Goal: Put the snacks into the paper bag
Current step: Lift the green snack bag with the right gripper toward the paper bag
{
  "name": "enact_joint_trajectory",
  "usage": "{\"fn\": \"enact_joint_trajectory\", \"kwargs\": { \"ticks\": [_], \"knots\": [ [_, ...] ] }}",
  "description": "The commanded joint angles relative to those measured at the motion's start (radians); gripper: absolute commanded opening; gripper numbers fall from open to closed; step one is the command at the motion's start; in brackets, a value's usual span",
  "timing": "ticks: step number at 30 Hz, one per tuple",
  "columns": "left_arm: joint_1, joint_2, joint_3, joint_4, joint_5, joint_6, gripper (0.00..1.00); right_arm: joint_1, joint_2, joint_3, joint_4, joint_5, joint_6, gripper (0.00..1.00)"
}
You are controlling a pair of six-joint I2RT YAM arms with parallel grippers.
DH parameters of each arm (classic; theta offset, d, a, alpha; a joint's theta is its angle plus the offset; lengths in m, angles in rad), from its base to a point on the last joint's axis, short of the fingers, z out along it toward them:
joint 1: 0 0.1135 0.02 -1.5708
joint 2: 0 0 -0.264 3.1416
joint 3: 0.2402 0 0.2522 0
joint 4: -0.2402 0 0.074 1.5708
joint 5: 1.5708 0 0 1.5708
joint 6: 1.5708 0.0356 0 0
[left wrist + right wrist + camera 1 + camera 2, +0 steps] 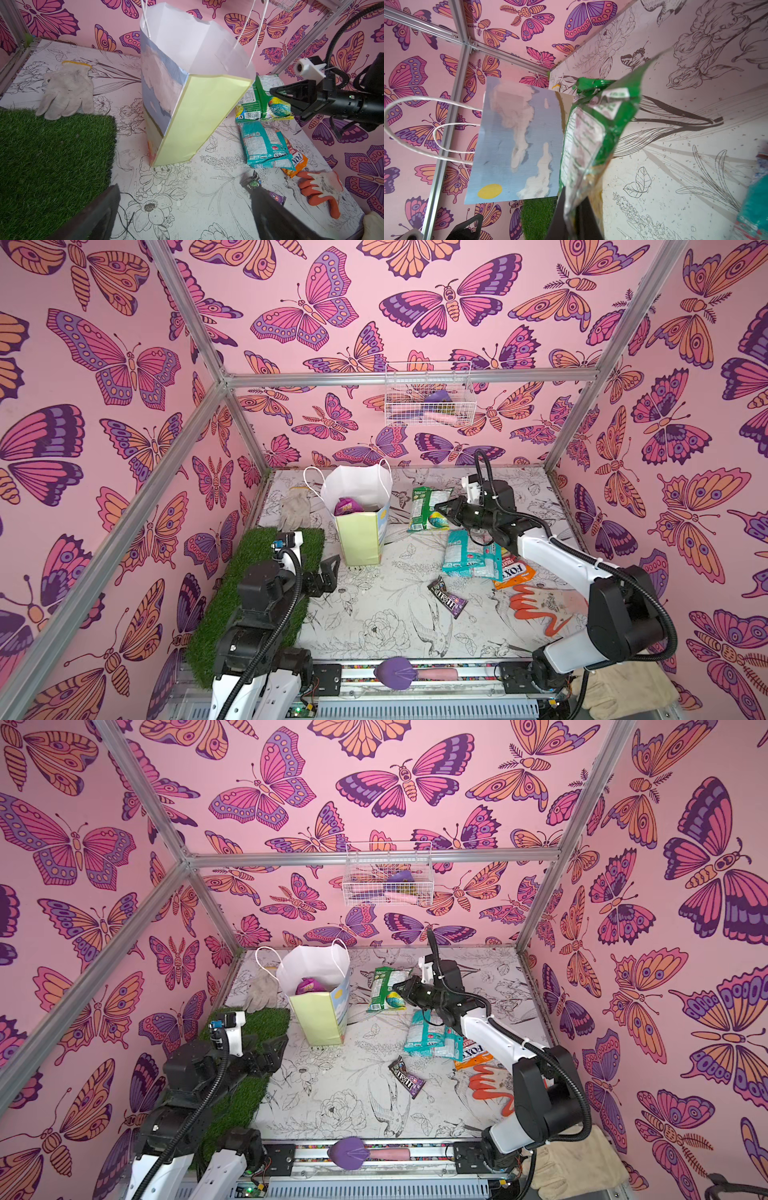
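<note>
The right claw (440, 508) is clamped on a green packet (422, 510) beside the upright paper bag (359, 537), which holds the purple grape pouch (345, 507). The left claw (328, 572) gapes wide and empty by the grass mat (257, 593). Teal packets (469, 556), Fox's bag (513, 572) and M&M's (449, 597) lie on the desk (374, 626).

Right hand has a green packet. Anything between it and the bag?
Nothing visible. Only bare table lies between the green packet in the right hand and the paper bag. The bag stands upright, mouth open, with a purple pouch inside. Its near wall is tall, so the packet likely must go over the rim.
</note>
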Motion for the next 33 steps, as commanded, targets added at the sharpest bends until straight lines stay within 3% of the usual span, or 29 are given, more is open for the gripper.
{"fn": "enact_joint_trajectory", "kwargs": {
  "ticks": [1,33],
  "knots": [
    [-0.006,-0.007,-0.014,-0.016,-0.006,0.010,1.00,0.011,-0.051,0.029,0.005,0.019,-0.026,0.00],
    [-0.005,-0.005,-0.014,-0.016,-0.004,0.009,1.00,0.067,-0.220,0.080,-0.054,0.059,-0.095,0.00]
  ]
}}
